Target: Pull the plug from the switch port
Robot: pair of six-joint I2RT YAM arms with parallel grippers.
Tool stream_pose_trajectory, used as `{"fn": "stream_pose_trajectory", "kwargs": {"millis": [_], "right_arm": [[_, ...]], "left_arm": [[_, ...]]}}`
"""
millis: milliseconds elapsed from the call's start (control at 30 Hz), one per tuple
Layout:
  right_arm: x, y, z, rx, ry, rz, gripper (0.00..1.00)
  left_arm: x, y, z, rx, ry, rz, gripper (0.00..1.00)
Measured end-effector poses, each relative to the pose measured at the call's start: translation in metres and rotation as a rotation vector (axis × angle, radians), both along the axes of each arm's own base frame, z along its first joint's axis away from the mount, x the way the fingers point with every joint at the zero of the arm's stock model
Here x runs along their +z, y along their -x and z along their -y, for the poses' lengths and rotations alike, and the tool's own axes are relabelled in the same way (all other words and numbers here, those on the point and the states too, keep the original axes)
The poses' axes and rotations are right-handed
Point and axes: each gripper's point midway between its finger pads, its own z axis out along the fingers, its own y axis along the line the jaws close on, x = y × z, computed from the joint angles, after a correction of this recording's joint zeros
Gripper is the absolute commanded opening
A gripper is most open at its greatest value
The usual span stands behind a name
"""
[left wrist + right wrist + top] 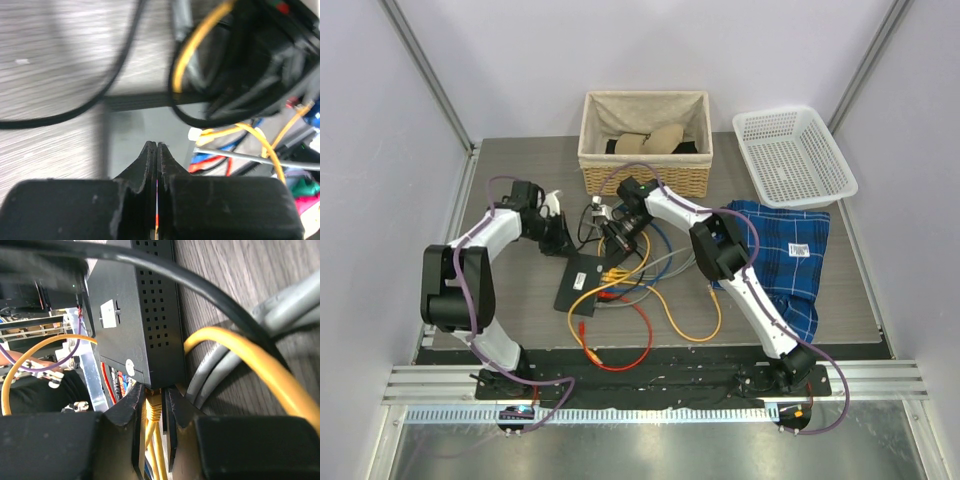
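The right gripper point(154, 396) pinches a yellow plug point(154, 407) at the switch point(142, 315); the left gripper point(156, 147) is pressed together.

In the top view a red cable point(649, 342) loops at lower centre, nearest the arm bases. Just above it the switch lies flat at mid-frame, with yellow, grey and blue cables leaving its right edge. In the right wrist view, the fingers sit on either side of the yellow plug at the bottom of the frame, its tip against the switch's socket edge, and the white label point(108, 313) faces up. The left gripper's tips meet with nothing seen between them, over a dark flat surface. Farther back are a blue plaid cloth point(785, 250) at right, a wicker basket point(645, 140) at upper centre and a white plastic basket point(795, 155) at upper right.
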Motion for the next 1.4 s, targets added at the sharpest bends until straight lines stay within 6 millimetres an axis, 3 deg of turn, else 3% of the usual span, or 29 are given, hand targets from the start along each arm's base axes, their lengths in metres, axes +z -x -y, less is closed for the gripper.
{"fn": "stream_pose_trajectory", "kwargs": {"millis": [100,267,600,900,1233,1400], "right_arm": [[0.000,-0.001,-0.002,-0.002,-0.010,-0.009,0.01],[0.000,0.001,-0.002,0.009,-0.023,-0.006,0.01],[0.000,0.003,0.007,0.137,-0.103,0.105,0.01],[0.001,-0.004,0.012,0.016,-0.027,0.037,0.01],[0.000,-0.001,0.017,0.133,-0.102,0.095,0.01],[0.000,0.004,0.038,-0.014,-0.013,0.053,0.01]], "left_arm": [[-0.002,0.008,0.013,-0.032,0.031,-0.013,0.00],[-0.022,0.026,0.020,-0.035,0.029,-0.101,0.00],[-0.023,0.025,0.027,-0.020,0.079,-0.158,0.00],[-0.023,0.024,0.030,-0.015,0.098,-0.171,0.00],[-0.023,0.024,0.032,-0.022,0.098,-0.165,0.00],[-0.023,0.024,0.036,-0.037,0.100,-0.154,0.00]]}}
